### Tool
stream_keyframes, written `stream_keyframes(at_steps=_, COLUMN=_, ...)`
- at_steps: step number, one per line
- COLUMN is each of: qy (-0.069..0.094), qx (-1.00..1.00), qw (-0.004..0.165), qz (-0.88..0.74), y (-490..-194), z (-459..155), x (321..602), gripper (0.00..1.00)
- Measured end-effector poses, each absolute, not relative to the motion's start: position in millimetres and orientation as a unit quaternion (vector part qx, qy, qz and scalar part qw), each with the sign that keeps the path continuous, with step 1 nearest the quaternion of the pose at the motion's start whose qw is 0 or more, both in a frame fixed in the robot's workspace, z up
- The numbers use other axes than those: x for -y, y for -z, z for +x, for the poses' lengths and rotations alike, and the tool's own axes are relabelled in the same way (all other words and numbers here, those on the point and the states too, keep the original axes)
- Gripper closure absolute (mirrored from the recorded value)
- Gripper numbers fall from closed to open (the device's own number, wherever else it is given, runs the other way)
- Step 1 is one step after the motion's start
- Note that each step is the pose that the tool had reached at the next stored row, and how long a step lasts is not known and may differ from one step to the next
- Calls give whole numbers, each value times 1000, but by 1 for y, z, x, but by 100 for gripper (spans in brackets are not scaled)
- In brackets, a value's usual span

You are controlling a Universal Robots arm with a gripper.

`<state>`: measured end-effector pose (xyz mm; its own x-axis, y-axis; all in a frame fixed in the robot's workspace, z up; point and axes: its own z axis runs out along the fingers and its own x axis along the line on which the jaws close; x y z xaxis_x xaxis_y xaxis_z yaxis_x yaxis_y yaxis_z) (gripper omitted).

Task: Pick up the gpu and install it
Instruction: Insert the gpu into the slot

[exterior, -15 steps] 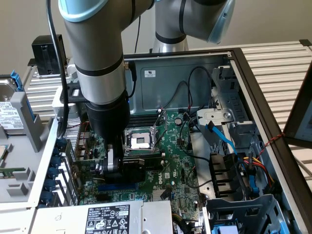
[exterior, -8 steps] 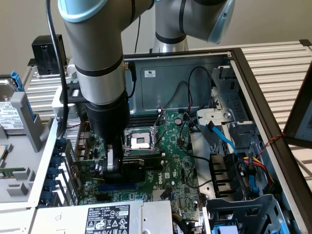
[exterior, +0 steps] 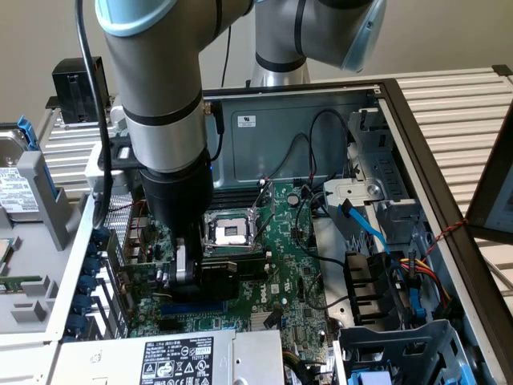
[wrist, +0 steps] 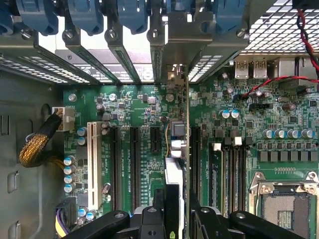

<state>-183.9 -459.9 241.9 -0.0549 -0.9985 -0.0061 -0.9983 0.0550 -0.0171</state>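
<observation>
Over the motherboard (wrist: 144, 99), the gripper (wrist: 177, 211) was clamped on the gpu (wrist: 178, 144), which stood edge-down among the expansion slots.

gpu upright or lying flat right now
upright, on edge: the gpu shows edge-on, gripped in the claw, over the motherboard slots

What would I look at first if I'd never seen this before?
The big grey arm jumps out first, coming down at the exterior view's left into an open computer case. Its hand grips the gpu, which stands on edge over the green board, in line with the long black slots.
</observation>
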Motion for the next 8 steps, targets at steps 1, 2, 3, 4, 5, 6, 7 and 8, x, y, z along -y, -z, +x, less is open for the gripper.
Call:
stream_keyframes(at_steps=1, qy=4, qx=-726, qw=8, qz=-687, y=-242, z=-184, x=460, gripper=72)
stream_keyframes(at_steps=2, qy=4, qx=-726, qw=8, qz=-687, y=-242, z=-184, x=460, gripper=72)
stream_keyframes(at_steps=3, qy=4, qx=-726, qw=8, qz=-687, y=-242, z=-184, x=460, gripper=72)
stream_keyframes(at_steps=4, qy=4, qx=-726, qw=8, qz=-687, y=-242, z=-184, x=460, gripper=72)
stream_keyframes(at_steps=5, qy=4, qx=-726, qw=8, qz=-687, y=-242, z=-184, x=460, gripper=72)
stream_keyframes(at_steps=6, qy=4, qx=-726, qw=8, qz=-687, y=-241, z=-184, x=460, gripper=72)
stream_keyframes(at_steps=7, qy=4, qx=-726, qw=8, qz=-687, y=-241, z=-184, x=460, gripper=72)
stream_keyframes(at_steps=8, qy=4, qx=-726, qw=8, qz=-687, y=-241, z=-184, x=460, gripper=72)
